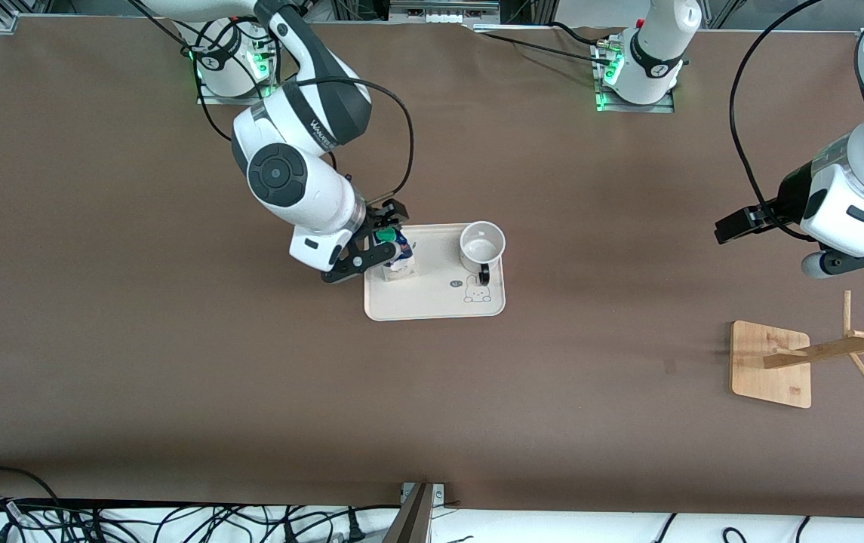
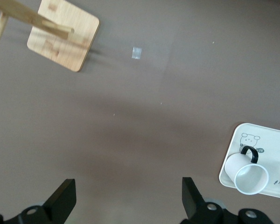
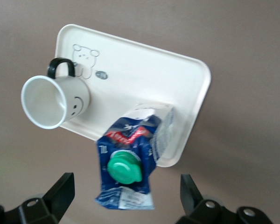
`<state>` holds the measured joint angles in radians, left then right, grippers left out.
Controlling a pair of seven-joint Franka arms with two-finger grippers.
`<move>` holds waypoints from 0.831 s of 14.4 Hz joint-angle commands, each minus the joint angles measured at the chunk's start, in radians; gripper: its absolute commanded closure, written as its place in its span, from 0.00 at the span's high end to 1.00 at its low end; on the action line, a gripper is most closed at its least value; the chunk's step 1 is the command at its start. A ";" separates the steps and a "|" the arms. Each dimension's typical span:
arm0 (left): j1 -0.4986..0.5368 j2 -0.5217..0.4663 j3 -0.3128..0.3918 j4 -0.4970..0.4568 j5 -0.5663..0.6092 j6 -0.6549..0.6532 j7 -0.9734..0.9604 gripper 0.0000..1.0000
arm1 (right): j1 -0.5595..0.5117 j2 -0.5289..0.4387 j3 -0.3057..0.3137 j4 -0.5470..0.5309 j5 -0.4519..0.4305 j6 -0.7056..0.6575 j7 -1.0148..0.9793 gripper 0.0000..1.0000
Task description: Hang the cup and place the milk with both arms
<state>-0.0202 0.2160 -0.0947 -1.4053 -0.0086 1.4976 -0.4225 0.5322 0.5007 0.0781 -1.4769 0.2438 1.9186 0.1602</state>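
Note:
The milk (image 1: 397, 256) stands upright on the cream tray (image 1: 435, 302), at the end toward the right arm. The white cup (image 1: 482, 244) stands upright on the same tray, its black handle toward the front camera. My right gripper (image 1: 373, 247) is open, its fingers still short of the milk's top and neither touching it. In the right wrist view the milk (image 3: 126, 158) sits ahead of the spread fingers of that gripper (image 3: 127, 186), with the cup (image 3: 56, 100) beside it. My left gripper (image 1: 854, 260) is open and empty over bare table (image 2: 128, 186).
A wooden cup rack (image 1: 770, 363) with pegs stands toward the left arm's end, nearer the front camera; it also shows in the left wrist view (image 2: 63, 39). A small tape mark (image 1: 669, 366) lies on the brown table between rack and tray.

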 commanded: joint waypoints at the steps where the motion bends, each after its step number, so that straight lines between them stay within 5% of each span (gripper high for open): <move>1: -0.012 0.014 0.001 0.034 -0.013 -0.062 -0.027 1.00 | 0.019 -0.010 -0.003 -0.005 0.023 -0.003 0.016 1.00; 12: -0.014 0.016 -0.022 0.019 -0.039 -0.071 -0.024 1.00 | 0.006 0.027 -0.009 -0.014 0.005 0.008 -0.060 1.00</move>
<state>-0.0343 0.2233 -0.1129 -1.4054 -0.0325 1.4455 -0.4324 0.5433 0.5211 0.0690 -1.4809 0.2460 1.9178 0.1183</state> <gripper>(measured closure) 0.000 0.000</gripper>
